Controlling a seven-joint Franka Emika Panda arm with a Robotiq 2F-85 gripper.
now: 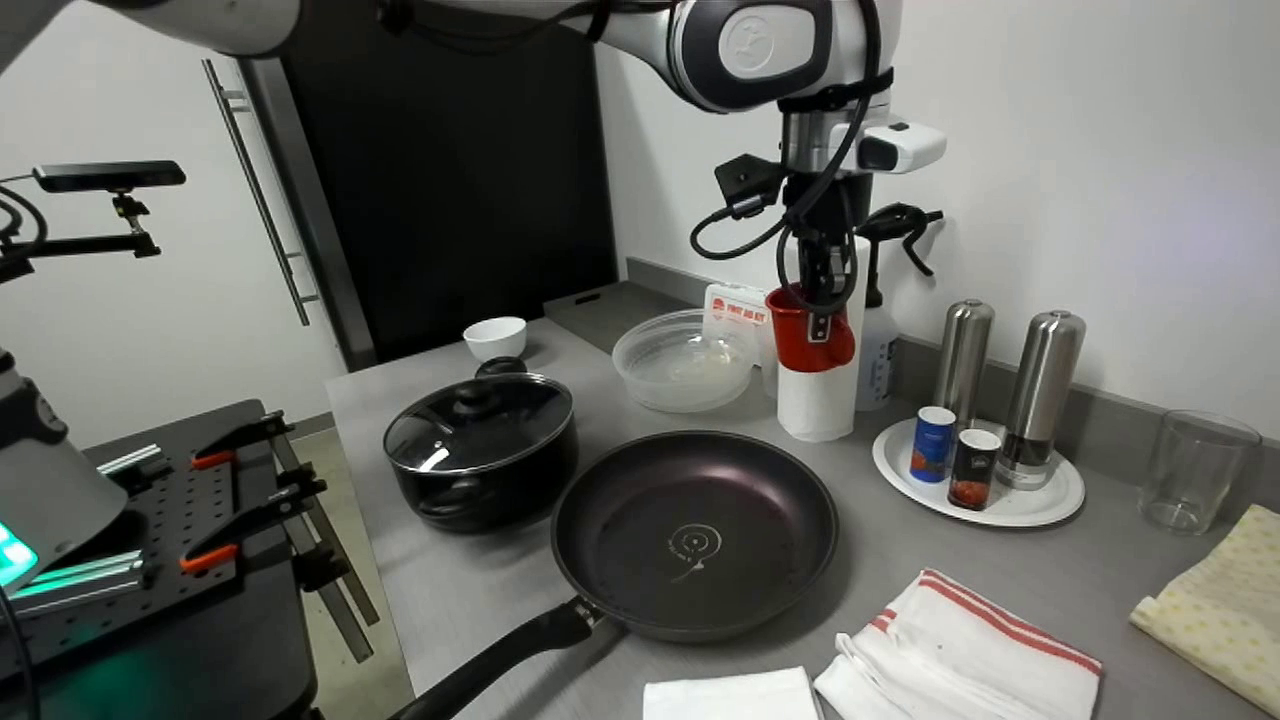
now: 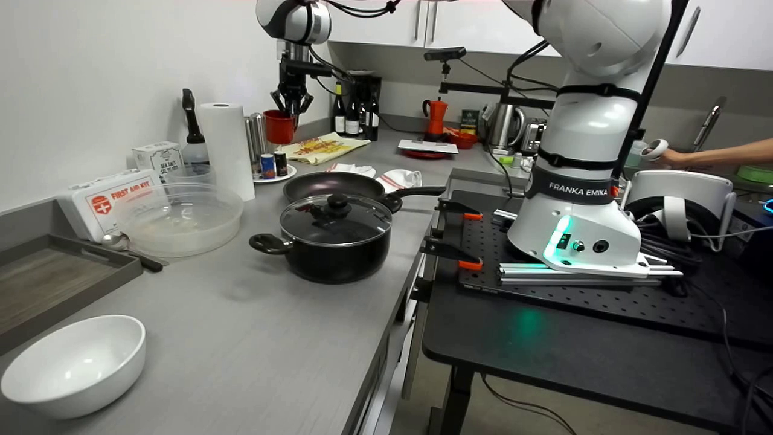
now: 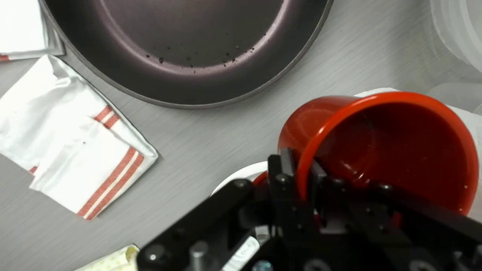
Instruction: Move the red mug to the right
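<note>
The gripper (image 3: 302, 165) pinches the mug's (image 1: 797, 345) rim, aloft near the counter's (image 2: 253, 356) wall-side edge: mid-carry, I'd say; next, rightward, then down.

That red mug (image 2: 279, 128) hangs up in the air, bright and glossy, mouth upward. The jaws pinch it by the rim, one inside the wall, one outside; its body sits off to one side and reaches below their tips, its handle mostly hidden by them.
</note>
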